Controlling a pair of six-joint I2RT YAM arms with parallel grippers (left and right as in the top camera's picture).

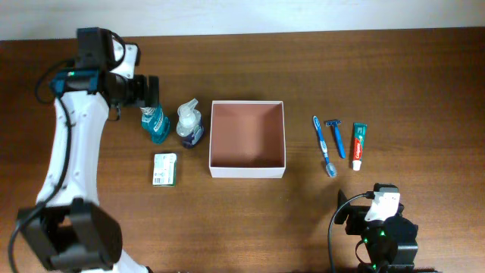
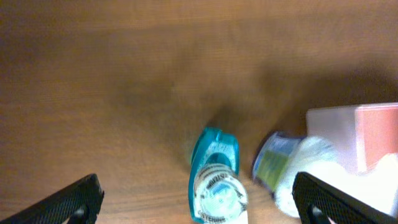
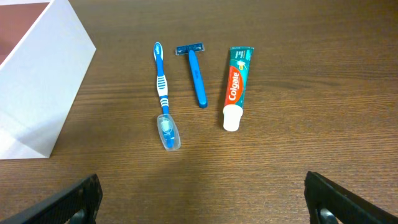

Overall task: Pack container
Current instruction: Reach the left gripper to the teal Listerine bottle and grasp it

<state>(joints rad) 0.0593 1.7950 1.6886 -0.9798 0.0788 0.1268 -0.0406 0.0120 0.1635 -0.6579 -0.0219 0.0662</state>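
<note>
The container (image 1: 247, 171), a square white-walled box with a brownish-pink inside, stands at the table's middle with nothing in it; it also shows in the left wrist view (image 2: 329, 127) and the right wrist view (image 3: 43, 93). Left of it stand a teal mouthwash bottle (image 1: 156, 124) (image 2: 214, 177) and a clear pump bottle (image 1: 189, 125) (image 2: 292, 168), with a green-and-white packet (image 1: 164, 168) in front. My left gripper (image 1: 148, 95) (image 2: 199, 202) is open above the mouthwash bottle, fingers wide on either side. My right gripper (image 1: 377, 220) (image 3: 202, 196) is open and empty near the front edge.
Right of the container lie a blue toothbrush (image 1: 324, 145) (image 3: 163, 96), a blue razor (image 1: 336, 136) (image 3: 196, 74) and a Colgate toothpaste tube (image 1: 358, 145) (image 3: 235, 87), side by side. The left arm reaches over the table's left side.
</note>
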